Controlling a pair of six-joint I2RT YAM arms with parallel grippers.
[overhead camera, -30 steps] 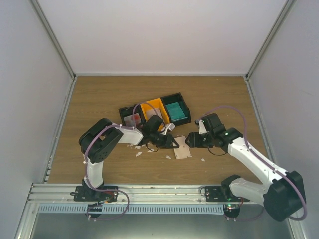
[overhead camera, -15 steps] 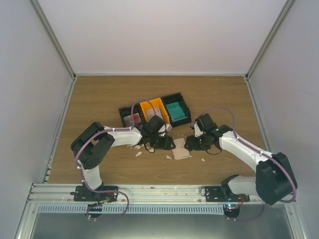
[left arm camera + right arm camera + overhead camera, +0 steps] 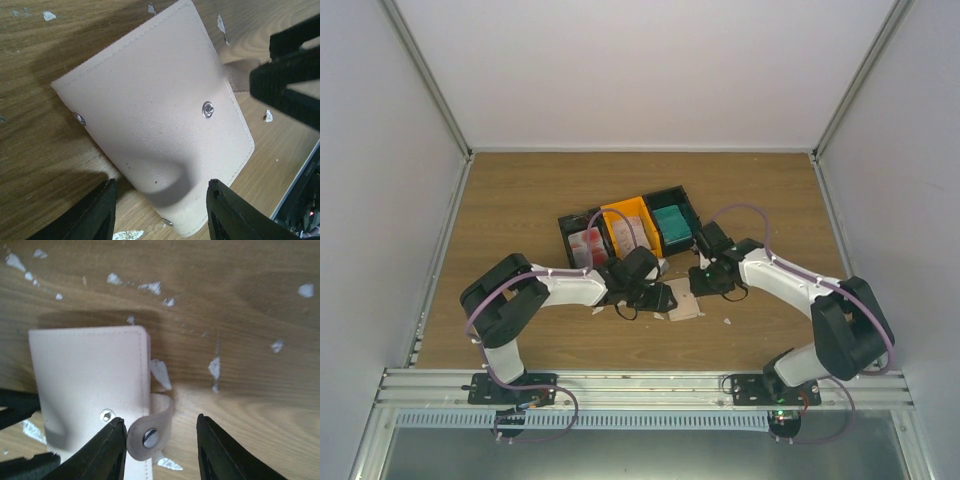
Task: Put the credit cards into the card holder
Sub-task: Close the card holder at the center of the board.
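At table (image 3: 520, 210) centre, just in front of the trays (image 3: 678, 192) where the cards (image 3: 672, 226) sit, the holder (image 3: 686, 300) lies flat, folded shut.

Left hand (image 3: 160, 212) open, straddling its near edge. Right hand (image 3: 159, 442) open around the loose strap (image 3: 155, 422).

Judgement: pin the body with the left, pinch only the strap, lift slowly.

Holder: pale beige, stitched edge, small metal snap (image 3: 208, 109).
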